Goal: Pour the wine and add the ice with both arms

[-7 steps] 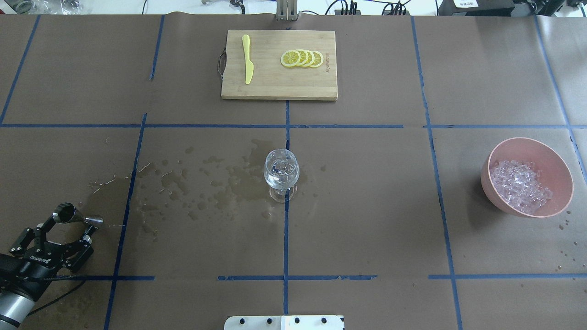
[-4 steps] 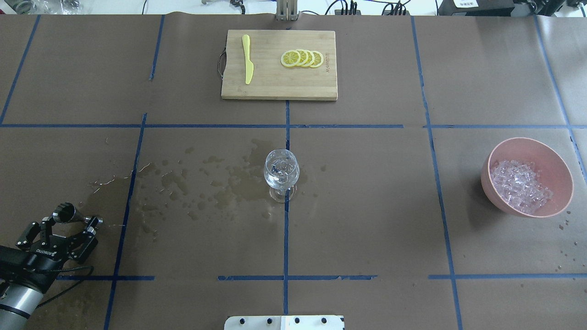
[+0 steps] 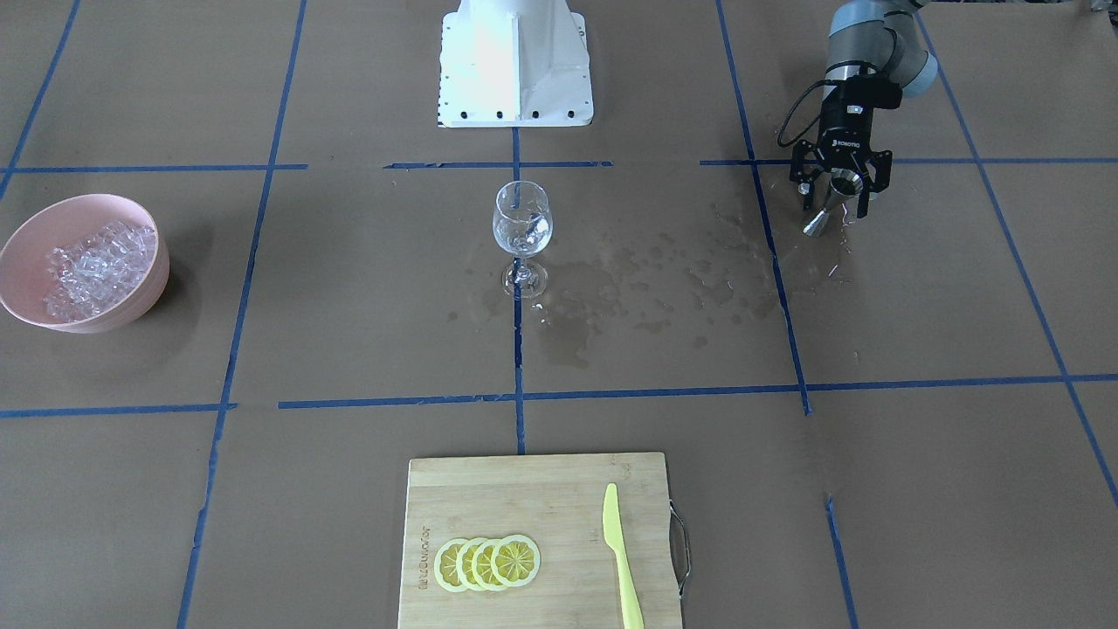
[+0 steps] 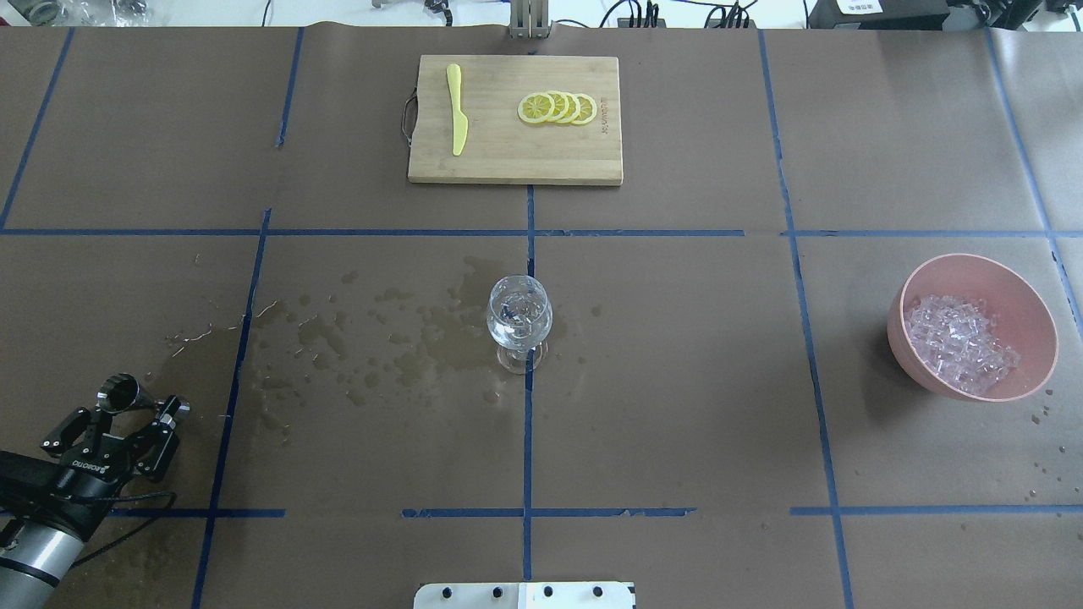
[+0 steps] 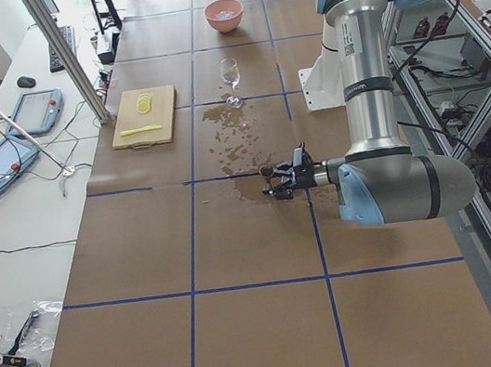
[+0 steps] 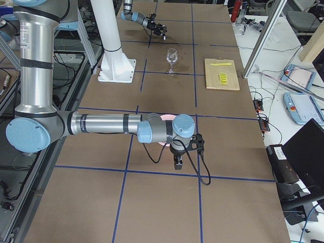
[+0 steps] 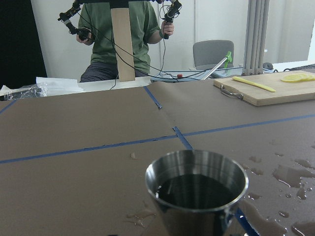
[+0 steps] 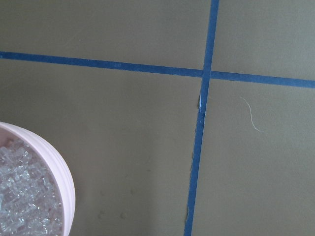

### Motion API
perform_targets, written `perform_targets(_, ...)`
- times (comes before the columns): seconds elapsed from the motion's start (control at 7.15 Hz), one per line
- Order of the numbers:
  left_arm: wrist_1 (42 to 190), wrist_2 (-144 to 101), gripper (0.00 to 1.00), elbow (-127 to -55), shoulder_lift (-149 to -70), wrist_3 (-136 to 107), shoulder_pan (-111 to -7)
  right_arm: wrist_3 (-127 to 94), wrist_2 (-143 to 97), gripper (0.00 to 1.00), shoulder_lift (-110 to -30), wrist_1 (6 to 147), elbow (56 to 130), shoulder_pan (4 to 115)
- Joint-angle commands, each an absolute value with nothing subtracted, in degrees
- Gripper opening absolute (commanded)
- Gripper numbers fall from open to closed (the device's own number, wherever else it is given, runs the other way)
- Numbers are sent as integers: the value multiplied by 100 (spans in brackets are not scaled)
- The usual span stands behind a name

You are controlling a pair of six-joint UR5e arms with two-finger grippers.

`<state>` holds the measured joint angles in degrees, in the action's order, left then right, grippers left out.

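Observation:
My left gripper (image 4: pixel 135 410) is closing on a steel jigger (image 4: pixel 127 396), low over the table's near left corner. It also shows in the front view (image 3: pixel 837 196). In the left wrist view the jigger (image 7: pixel 197 191) is upright and dark inside; I cannot tell if it holds liquid. The wine glass (image 4: pixel 519 317) stands mid-table with clear contents. The ice (image 4: pixel 960 342) is heaped in a pink bowl (image 4: pixel 998 283) at the right. My right gripper (image 6: pixel 177 164) shows in the exterior right view, beside that bowl; I cannot tell if it is open.
Wet patches (image 4: pixel 406 338) darken the paper between the jigger and the glass. A wooden board (image 4: pixel 516 161) at the far side carries lemon slices (image 4: pixel 558 108) and a yellow knife (image 4: pixel 457 110). The white pedestal (image 3: pixel 515 61) stands at the robot's edge. An operator (image 7: pixel 123 34) sits beyond the table.
My left gripper has sunk lower and moved forward a little around the jigger. The glass and the bowl have not moved.

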<state>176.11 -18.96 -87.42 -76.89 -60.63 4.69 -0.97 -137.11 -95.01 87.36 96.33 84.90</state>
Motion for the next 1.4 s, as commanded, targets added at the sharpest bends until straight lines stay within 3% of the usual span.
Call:
perform_targets(0.0,17631,-1951,42,-8806,-7691,-6038,457,-97,-13711,100,-9501,8736,9642,8490)
perform_targets(0.28,18068,-2127,33,-8877,-7594,-5548,439,-97,-13720,100,-9510,8736,9642,8490)
perform_targets(0.7,18079,-2136,0,-8912,-7594,-5337,439,-88,-13720,100,-9527,8736,9633,8490)
perform_targets(1.12,18369,-2258,0,-9341,-7724,-4242,309,-97,-13764,100,-9527,8736,9633,8490)
perform_targets(1.26,18343,-2476,0,-9447,-8152,-3827,108,-97,-13764,100,-9527,8736,9642,8490)
